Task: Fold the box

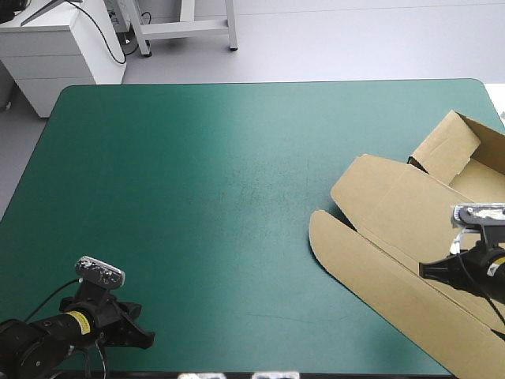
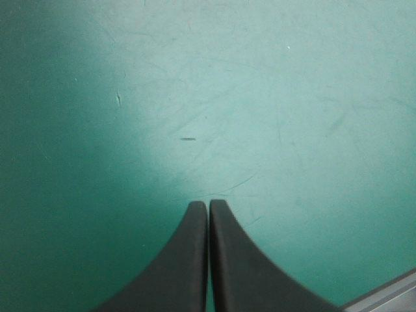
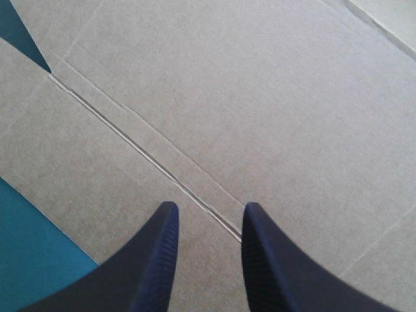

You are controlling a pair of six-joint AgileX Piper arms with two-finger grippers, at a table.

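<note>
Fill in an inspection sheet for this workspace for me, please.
surface: teal-green cover, faint scratches, nothing lying on its left and middle.
job's things: brown box, mostly flat at the table's right side, one flap raised at its far end.
clutter: nothing seen.
grippers: left claw shut over the cover near the near-left corner; right claw open over a crease in the box.
cables: black ones along both arms and by the white cabinet.
surroundings: white drawer cabinet and white frame on a grey floor beyond the table's far edge.

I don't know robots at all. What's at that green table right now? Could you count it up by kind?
Brown box: 1
Pairs of black fingers: 2, the left fingers shut over the bare cover, the right fingers open over the box
Total: 3
</note>
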